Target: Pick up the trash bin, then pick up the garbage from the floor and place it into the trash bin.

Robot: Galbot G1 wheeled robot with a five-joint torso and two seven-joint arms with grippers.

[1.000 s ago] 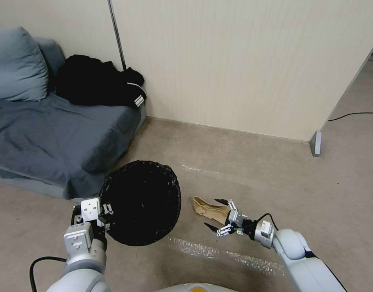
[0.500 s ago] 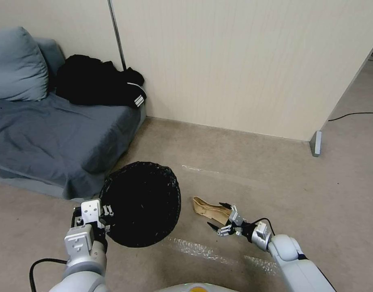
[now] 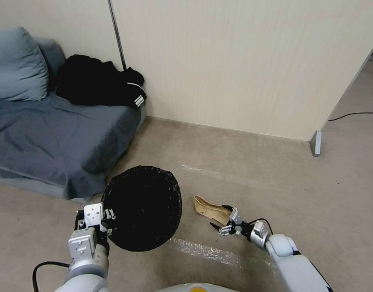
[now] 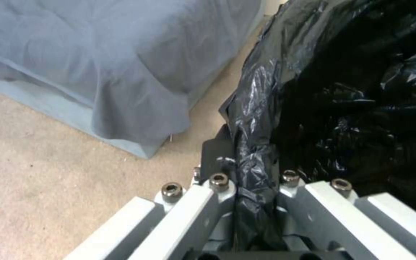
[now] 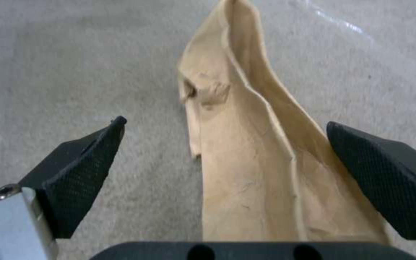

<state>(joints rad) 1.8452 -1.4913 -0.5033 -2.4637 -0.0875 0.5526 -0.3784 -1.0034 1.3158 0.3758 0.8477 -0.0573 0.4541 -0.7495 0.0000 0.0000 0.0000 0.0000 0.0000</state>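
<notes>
Trash bin, round, crinkled black plastic liner (image 3: 144,207): lifted, rim clenched in left tool (image 4: 256,202). Crumpled tan paper bag (image 5: 251,159): on floor, between spread right tool (image 3: 221,219) fingers; ungrasped, undeposited.

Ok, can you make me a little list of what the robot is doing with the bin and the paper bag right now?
left tool: shut on the trash bin's bag-covered rim, bin held up
trash bin: black liner, nothing seen inside
right tool: open, low by the floor, around the paper bag's end
paper bag: tan, crumpled, lying on the carpet, between the fingertips, not gripped yet
</notes>
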